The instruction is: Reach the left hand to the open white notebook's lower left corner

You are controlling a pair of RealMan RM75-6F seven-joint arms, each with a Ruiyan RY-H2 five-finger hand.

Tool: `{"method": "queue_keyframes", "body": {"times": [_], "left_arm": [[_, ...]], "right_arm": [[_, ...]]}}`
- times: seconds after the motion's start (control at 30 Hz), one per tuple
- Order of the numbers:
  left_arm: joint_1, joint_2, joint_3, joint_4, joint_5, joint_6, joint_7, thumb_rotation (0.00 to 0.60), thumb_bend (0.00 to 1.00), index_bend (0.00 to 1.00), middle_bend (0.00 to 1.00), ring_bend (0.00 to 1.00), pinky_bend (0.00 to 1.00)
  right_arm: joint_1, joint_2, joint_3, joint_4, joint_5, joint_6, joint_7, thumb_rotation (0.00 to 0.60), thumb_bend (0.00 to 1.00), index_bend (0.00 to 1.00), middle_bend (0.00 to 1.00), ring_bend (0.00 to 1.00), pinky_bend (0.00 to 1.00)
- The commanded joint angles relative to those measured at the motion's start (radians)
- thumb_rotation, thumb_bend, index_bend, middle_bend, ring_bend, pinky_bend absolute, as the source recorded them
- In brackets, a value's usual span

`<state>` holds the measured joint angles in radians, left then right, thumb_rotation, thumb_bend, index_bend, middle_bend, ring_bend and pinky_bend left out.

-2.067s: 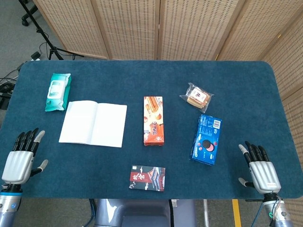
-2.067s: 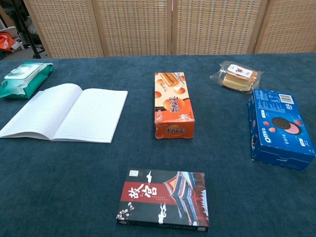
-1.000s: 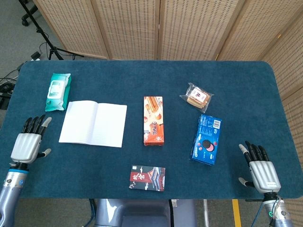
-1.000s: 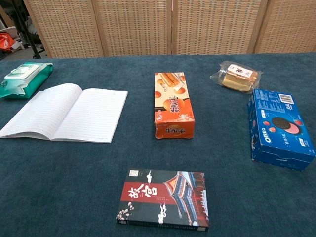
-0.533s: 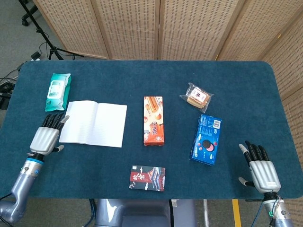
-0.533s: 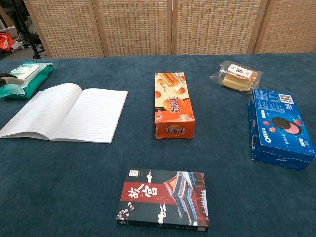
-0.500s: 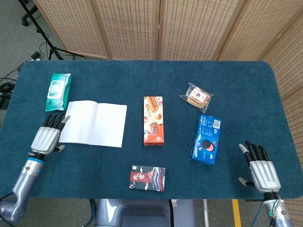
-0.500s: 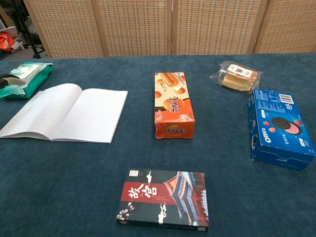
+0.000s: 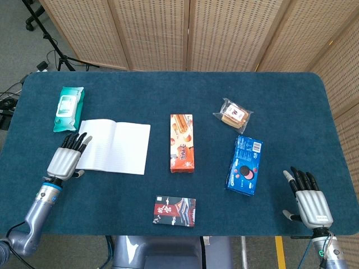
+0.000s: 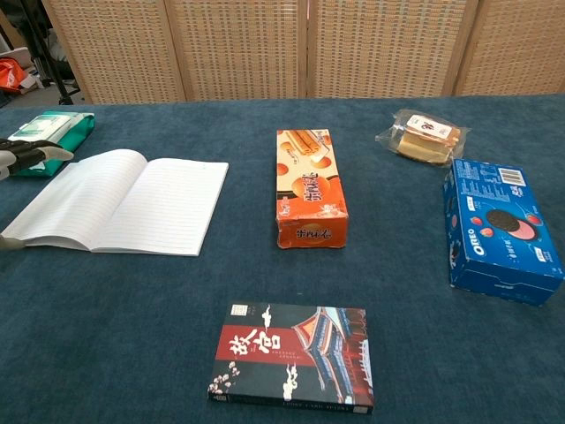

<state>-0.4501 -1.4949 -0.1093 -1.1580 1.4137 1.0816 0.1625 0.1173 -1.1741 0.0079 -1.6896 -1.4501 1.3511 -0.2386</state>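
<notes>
The open white notebook (image 9: 115,147) lies flat on the left half of the blue table, also seen as the notebook (image 10: 124,201) in the chest view. My left hand (image 9: 67,158) hovers over its lower left corner, fingers stretched apart and holding nothing; its fingertips (image 10: 35,155) show at the chest view's left edge. Near the table's front right edge my right hand (image 9: 309,200) stays open and empty.
A green wipes pack (image 9: 68,109) lies behind the notebook's left side. An orange biscuit box (image 9: 182,142) sits mid-table, a dark red box (image 9: 175,210) near the front edge. A blue Oreo box (image 9: 244,165) and a clear snack packet (image 9: 233,115) are at right.
My left hand has moved forward and to the right, from the table's front left edge onto the notebook's lower left corner. The right hand has not moved.
</notes>
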Motion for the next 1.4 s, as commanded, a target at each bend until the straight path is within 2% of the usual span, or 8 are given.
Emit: {"method": "queue_keyframes", "body": {"times": [0.03,0.53,1.23,1.4], "left_arm": [[-0.007,-0.008,0.001,0.006,-0.003,-0.005,0.002,0.6,0.12,0.0,0.0,0.0,0.0],[-0.017,-0.029,0.012,0.023,-0.022,-0.013,0.013,0.6,0.13,0.0,0.0,0.0,0.0],[-0.026,-0.086,0.022,0.112,-0.029,0.0,0.023,0.6,0.15,0.0,0.0,0.0,0.0],[-0.024,-0.095,0.027,0.128,-0.015,0.021,0.012,0.6,0.21,0.0,0.0,0.0,0.0]], "right_arm": [[0.0,0.0,0.001,0.0,0.002,0.0,0.0,0.6,0.05,0.0,0.0,0.0,0.0],[0.0,0.0,0.0,0.001,0.0,0.001,0.002,0.6,0.05,0.0,0.0,0.0,0.0],[0.001,-0.004,-0.001,0.001,0.002,-0.001,-0.005,0.6,0.05,0.0,0.0,0.0,0.0],[0.002,-0.005,-0.002,0.002,0.002,-0.003,-0.008,0.6,0.05,0.0,0.0,0.0,0.0]]}}
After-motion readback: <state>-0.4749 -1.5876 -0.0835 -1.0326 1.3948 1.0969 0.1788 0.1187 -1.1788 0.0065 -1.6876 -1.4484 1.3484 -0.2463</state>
